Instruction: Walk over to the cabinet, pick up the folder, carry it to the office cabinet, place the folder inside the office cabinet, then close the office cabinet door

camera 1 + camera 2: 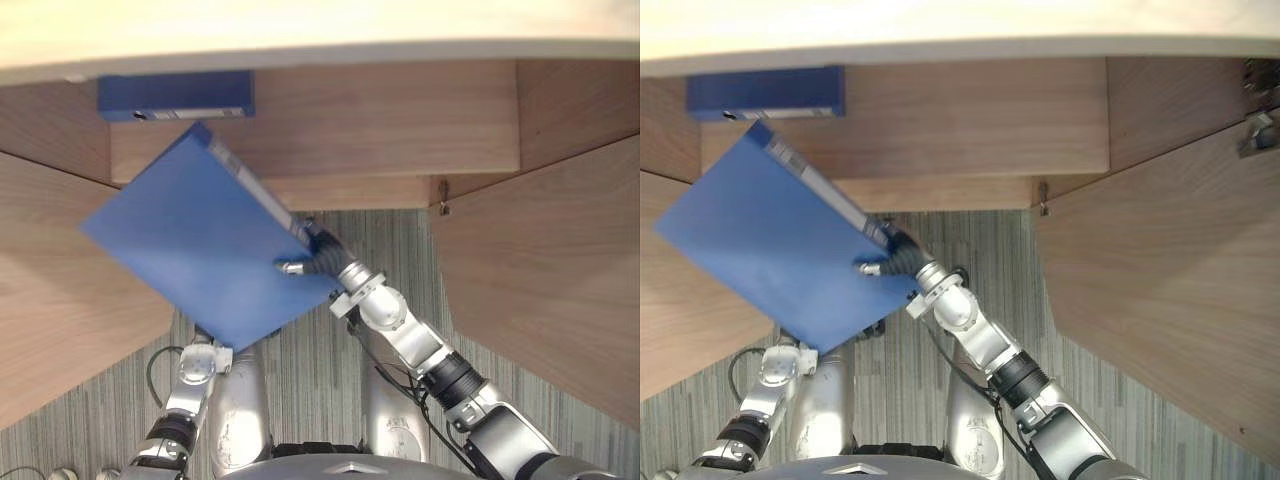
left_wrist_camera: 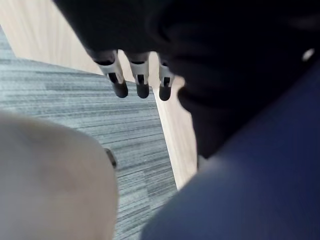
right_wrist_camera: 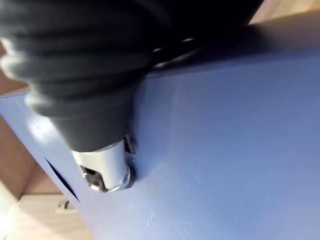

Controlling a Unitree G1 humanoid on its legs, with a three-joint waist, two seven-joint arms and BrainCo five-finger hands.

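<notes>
A flat blue folder [image 1: 200, 245] is held tilted in the air in front of the open wooden office cabinet [image 1: 380, 120]. My right hand [image 1: 322, 258] grips the folder's near right edge, its thumb [image 3: 107, 172] pressed on the blue cover [image 3: 225, 150] and its fingers hidden under it. My left hand [image 2: 225, 50] is below the folder's near corner. Its fingers [image 2: 140, 75] hang straight and hold nothing, with the folder [image 2: 250, 190] beside them.
A second blue folder [image 1: 175, 95] lies on the cabinet shelf at the back left. The left door [image 1: 60, 300] and right door [image 1: 540, 270] stand open on either side. The pale cabinet top [image 1: 300, 30] runs above. Grey striped carpet [image 1: 380, 240] is below.
</notes>
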